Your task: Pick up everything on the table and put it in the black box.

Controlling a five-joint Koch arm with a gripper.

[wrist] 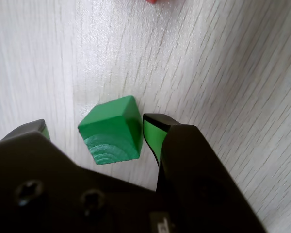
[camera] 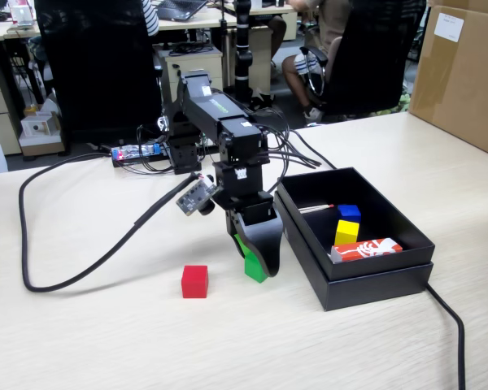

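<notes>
We see the jaws (wrist: 94, 127) open and down at the bench (camera: 81, 341), straddling the green cube (wrist: 111, 128). In the wrist view the cube sits between the two tips, turned at an angle to them; the right tip is just beside one cube edge, the left tip stands apart from it. We cannot tell if the right tip touches. The green cube is solid green, top face smooth, near face showing curved wood-grain rings. In the fixed view it (camera: 254, 267) rests on the bench just left of the black box (camera: 374, 284), partly hidden by the jaws (camera: 256, 260).

Red cube (camera: 194, 281) is on the bench, left of the green one and apart from it, plain red with sharp edges. Only a red sliver of it (wrist: 152, 1) shows at the top edge of the wrist view.

Blue cube (camera: 349, 212) and yellow cube (camera: 346, 231) are inside the box, touching or nearly so, blue behind yellow. A red-and-white packet (camera: 366, 249) leans against the box's near wall, just in front of the yellow cube. The box is matte black, shallow, with a stepped rim.

A brown carton (camera: 464, 73) stands at the far right of the bench. A black cable (camera: 65, 280) loops across the left side.
</notes>
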